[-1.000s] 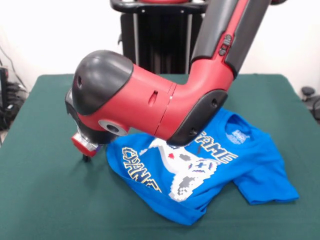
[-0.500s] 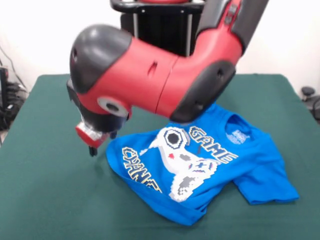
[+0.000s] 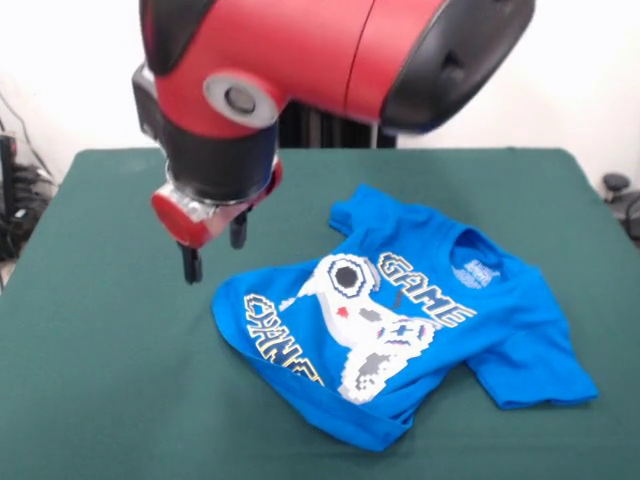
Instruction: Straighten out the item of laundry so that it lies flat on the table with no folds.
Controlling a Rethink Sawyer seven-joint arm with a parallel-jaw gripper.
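The item of laundry (image 3: 420, 330), a bright blue T-shirt with a white game controller print and "GAME" lettering, lies print-up on the green table (image 3: 90, 380), right of centre. Its collar points to the right. One sleeve sticks out at the top and the other at the lower right. Its left and lower edges are folded under and rumpled, cutting off the second word. My gripper (image 3: 214, 250) hangs well above the table, left of the shirt's left edge and apart from it. It is open, two dark fingers (image 3: 190, 265) pointing down with nothing between them.
The red and black arm (image 3: 330, 50) fills the top of the front view and hides part of the table's far edge. Cables and gear (image 3: 15, 190) sit past the table's left edge, and dark objects (image 3: 620, 195) lie past its right edge.
The arm has risen, lifting the gripper up and a little to the right. The shirt's upper sleeve, hidden behind the arm before, now shows. The shirt has not moved.
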